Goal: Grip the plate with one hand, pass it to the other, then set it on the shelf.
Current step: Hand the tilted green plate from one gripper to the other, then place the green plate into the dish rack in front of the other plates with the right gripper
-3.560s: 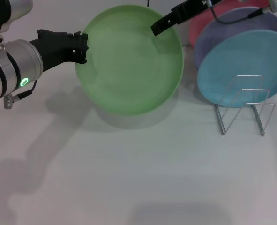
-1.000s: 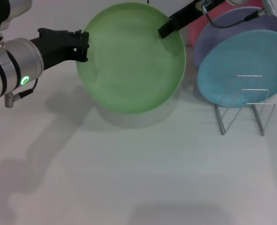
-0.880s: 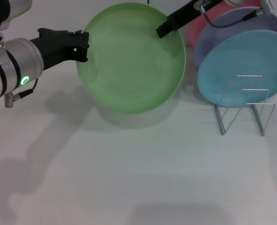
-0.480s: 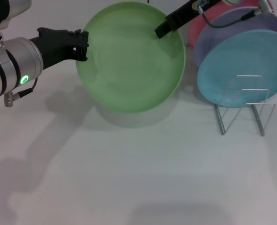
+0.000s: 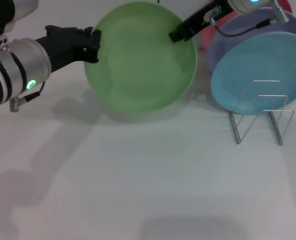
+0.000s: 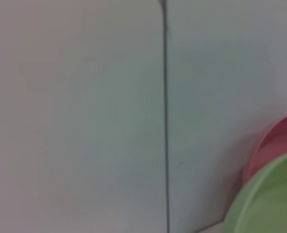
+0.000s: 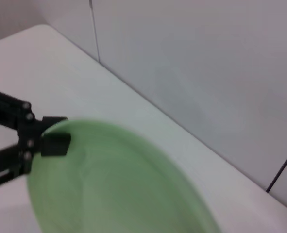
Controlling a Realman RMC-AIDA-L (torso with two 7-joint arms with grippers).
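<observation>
Plate [image 5: 140,57] between both tools, left of shelf [image 5: 260,110].

The left arm, a white-and-silver cylinder with black bands and a small green light, reaches in from the left, its black pronged left gripper [image 5: 91,44] clamped on the rim of the round light-green plate [image 5: 140,60]. The slim black right gripper [image 5: 179,34], trailing a dark cable, touches that plate's upper right rim.

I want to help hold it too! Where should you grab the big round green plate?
By its thin raised rim, pinched from the side. The round light-green plastic plate is held up tilted, face open to the head camera; its middle is too wide and flat to pinch. The left gripper is already at its left edge, the right gripper at its upper right edge.
</observation>
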